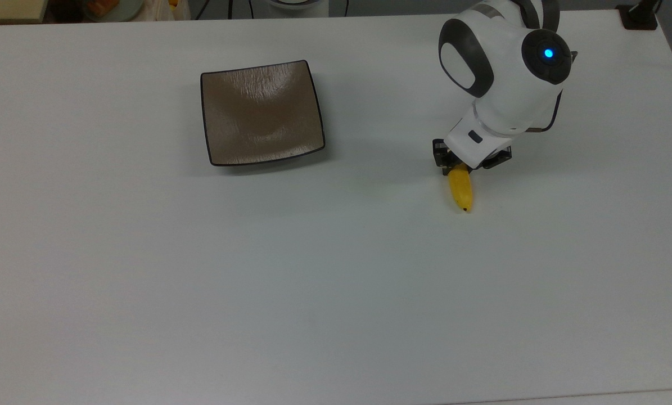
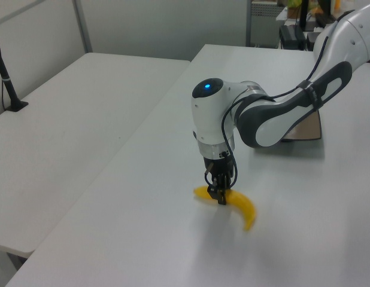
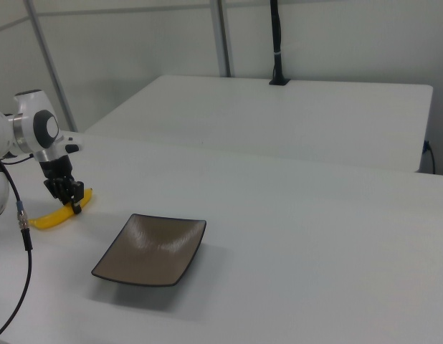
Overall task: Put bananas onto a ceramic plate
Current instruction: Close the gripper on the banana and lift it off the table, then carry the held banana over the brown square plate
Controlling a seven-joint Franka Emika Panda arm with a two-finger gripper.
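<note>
The yellow banana (image 1: 460,191) lies on the white table at the top view's right, dark tip pointing to the near edge. My gripper (image 1: 464,163) reaches straight down over its middle, fingers shut on the banana. In the left view the gripper (image 2: 221,196) pinches the banana (image 2: 242,206) close to its middle. The right view has the banana (image 3: 53,217) under the gripper (image 3: 71,197) at far left. The square brown plate (image 1: 261,112) with a black rim sits apart to the top view's left, with nothing on it; my arm partly hides the plate (image 2: 308,127) in the left view.
The white table (image 1: 313,281) stretches wide around both things. A black post (image 2: 6,78) stands on a second white table beside it. Clutter sits beyond the far edge at the top view's upper left (image 1: 105,7).
</note>
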